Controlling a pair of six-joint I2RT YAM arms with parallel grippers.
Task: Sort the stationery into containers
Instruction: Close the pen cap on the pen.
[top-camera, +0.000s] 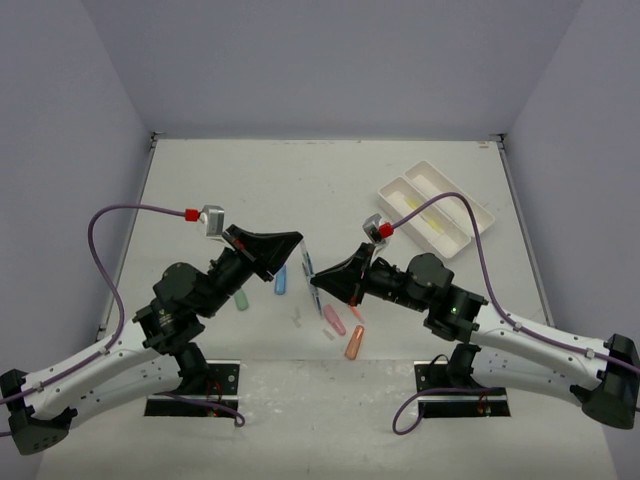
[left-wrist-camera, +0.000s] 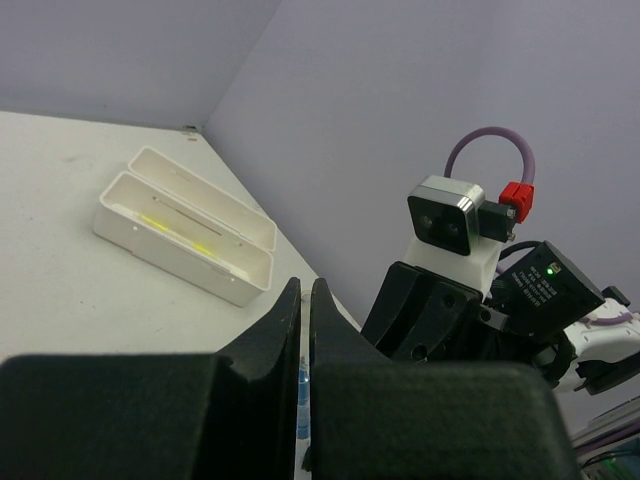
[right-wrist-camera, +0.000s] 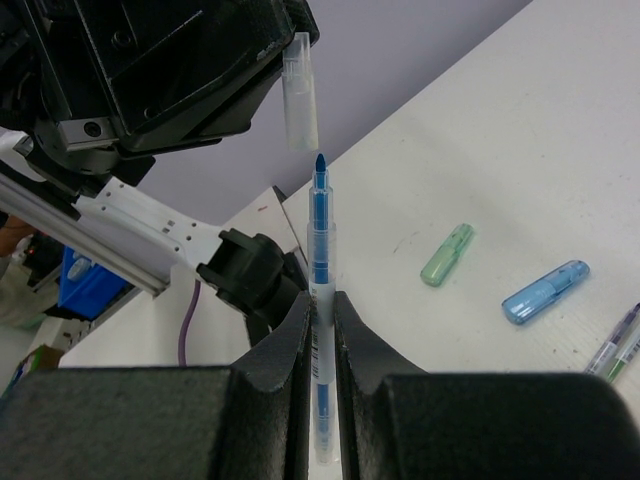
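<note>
Right gripper (right-wrist-camera: 321, 305) is clamping a blue pen (right-wrist-camera: 320, 225) above mid-table, both arms reaching inward to meet; left gripper (left-wrist-camera: 306, 298) is pinching a clear cap (right-wrist-camera: 300, 90) just off the pen's tip, something only the right wrist view is showing.

Glossy white plastic tray (left-wrist-camera: 190, 260); translucent blue pen (right-wrist-camera: 320, 250); clear plastic cap (right-wrist-camera: 300, 90)

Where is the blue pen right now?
The blue pen is clamped in the right gripper, tip pointing at the clear cap that the left gripper holds just beyond it; in the top view, above the table, near its middle.
</note>
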